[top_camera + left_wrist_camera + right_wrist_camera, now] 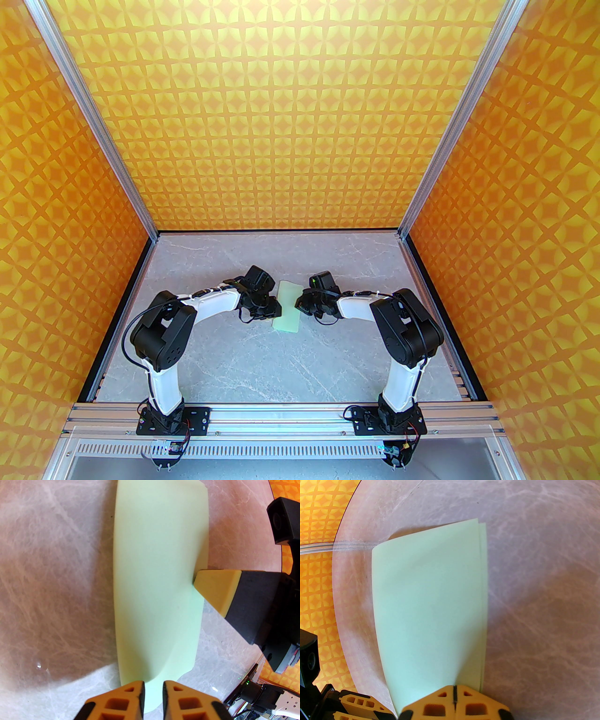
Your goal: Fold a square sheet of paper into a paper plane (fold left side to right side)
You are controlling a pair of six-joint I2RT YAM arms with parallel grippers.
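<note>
Seen from above, my left gripper (268, 310) sits at the paper's 9 o'clock, fingers a little apart over its near end, gripping nothing. The paper (287, 307), folded double at the middle of the grey table (234, 365), has its soft, uncreased bend at 9 o'clock and its loose edges at 3. There the right gripper (303, 304) presses its tip, fingers tight together; whether it nips a layer I cannot tell. Light, limp and quick to slide, the paper wants pinning flat, I judge, or taking by the loose edges. Only the crowding grippers stand in the way.
</note>
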